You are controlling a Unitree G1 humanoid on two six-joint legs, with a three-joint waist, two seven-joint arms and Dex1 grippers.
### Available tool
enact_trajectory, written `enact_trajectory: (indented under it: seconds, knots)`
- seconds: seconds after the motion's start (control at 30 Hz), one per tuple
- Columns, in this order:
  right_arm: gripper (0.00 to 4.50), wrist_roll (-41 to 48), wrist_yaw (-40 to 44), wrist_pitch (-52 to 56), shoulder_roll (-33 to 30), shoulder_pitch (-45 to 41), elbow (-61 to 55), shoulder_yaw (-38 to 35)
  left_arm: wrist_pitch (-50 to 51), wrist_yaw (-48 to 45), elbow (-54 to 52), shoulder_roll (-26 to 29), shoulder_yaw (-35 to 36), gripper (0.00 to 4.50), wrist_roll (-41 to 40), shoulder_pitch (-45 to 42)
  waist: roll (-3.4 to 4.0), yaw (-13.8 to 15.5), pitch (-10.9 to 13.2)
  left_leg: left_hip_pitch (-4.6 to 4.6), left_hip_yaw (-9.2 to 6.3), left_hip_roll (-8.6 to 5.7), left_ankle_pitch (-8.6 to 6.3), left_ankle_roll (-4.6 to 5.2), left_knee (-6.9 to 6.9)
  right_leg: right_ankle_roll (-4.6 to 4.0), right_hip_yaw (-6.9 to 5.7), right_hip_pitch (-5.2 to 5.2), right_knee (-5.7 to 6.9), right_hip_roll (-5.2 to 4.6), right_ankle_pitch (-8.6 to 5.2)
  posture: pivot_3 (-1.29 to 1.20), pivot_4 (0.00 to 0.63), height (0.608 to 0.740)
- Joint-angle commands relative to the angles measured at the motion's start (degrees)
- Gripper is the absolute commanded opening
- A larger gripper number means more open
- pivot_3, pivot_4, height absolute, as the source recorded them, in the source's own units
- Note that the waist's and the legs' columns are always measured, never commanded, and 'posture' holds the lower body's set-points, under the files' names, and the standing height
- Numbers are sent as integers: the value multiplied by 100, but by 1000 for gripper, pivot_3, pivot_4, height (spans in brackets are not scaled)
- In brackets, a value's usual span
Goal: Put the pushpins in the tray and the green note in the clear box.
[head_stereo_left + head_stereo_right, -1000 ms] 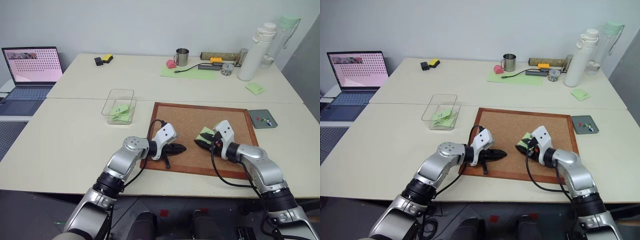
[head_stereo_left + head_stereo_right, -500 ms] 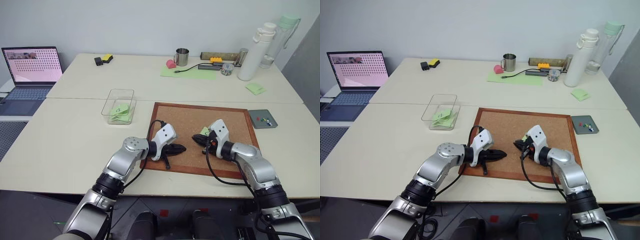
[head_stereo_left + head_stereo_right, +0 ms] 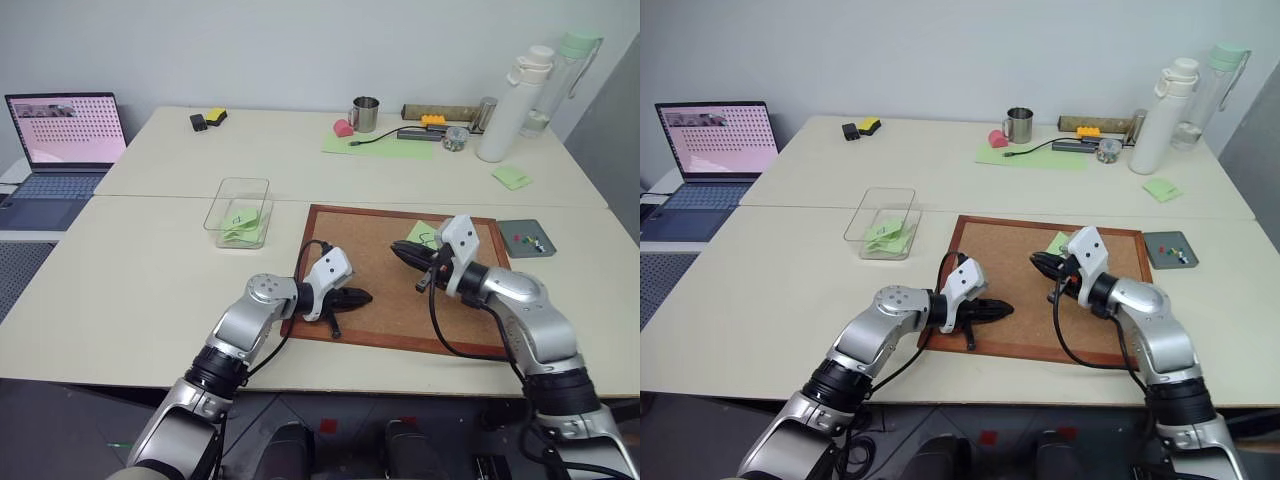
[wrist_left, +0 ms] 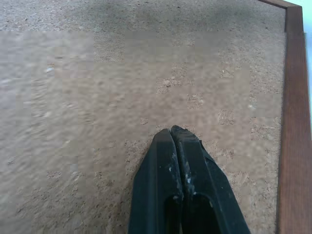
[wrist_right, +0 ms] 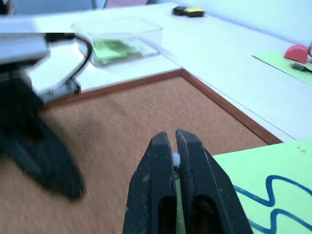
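The grainy, wood-framed corkboard lies flat on the pale table. A square light-green note with a wavy squiggle is held up off the board at the right gripper. The right gripper is raised over the board, fingers pinched on a tiny white pushpin. The left gripper is fully closed and empty over bare cork. The clear box, rounded and low-walled, holds green notes left of the board; the dark grey tray holds coloured pins to its right.

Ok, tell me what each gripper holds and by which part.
Right gripper: a tiny white pin, pinched at the fingertips, the green note held up with it; which part, cannot tell. Left gripper: shut, nothing.
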Motion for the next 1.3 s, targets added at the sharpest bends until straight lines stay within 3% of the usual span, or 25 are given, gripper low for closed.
enact_trajectory:
  seconds: [0.03,0.2,0.4,0.63,1.03,1.3]
  knots:
    - [0,-552,359,-756,-498,69,-138,298,678,169,-85,-275,862,447,-871,-287,-1,0,2,-1,0,1,0,0,2,0,0,-1,0,0,0,0,150,740]
    - [0,-862,654,-1322,-894,83,-198,479,1723,269,-346,-477,1585,1353,-1840,-633,-8,-14,7,-6,0,1,0,0,2,1,-2,-5,0,2,0,0,150,740]
    - [0,-1081,820,-1736,-976,17,-282,664,2655,498,-453,-692,1909,2493,-2569,-928,-11,-9,9,-7,-2,0,0,-1,-1,2,-3,-5,0,1,0,0,150,740]
    - [0,-1225,925,-1860,-840,-207,-576,953,3323,401,-675,-713,1767,2493,-3088,-930,-14,-14,10,-5,-4,0,0,-2,0,1,-4,-4,2,1,0,0,150,740]
    - [0,-1225,1027,-1625,-654,-485,-1222,1233,3234,499,-619,-716,1681,2493,-3080,-916,-15,0,11,-5,-6,0,5,-10,0,0,-5,-4,0,0,0,0,150,740]
    - [0,-1221,1069,-1578,-686,-527,-1261,1217,3268,438,-796,-678,1711,1241,-3252,-809,-16,3,11,-6,-6,-1,6,-11,-1,0,-4,-4,-2,-2,0,0,150,740]
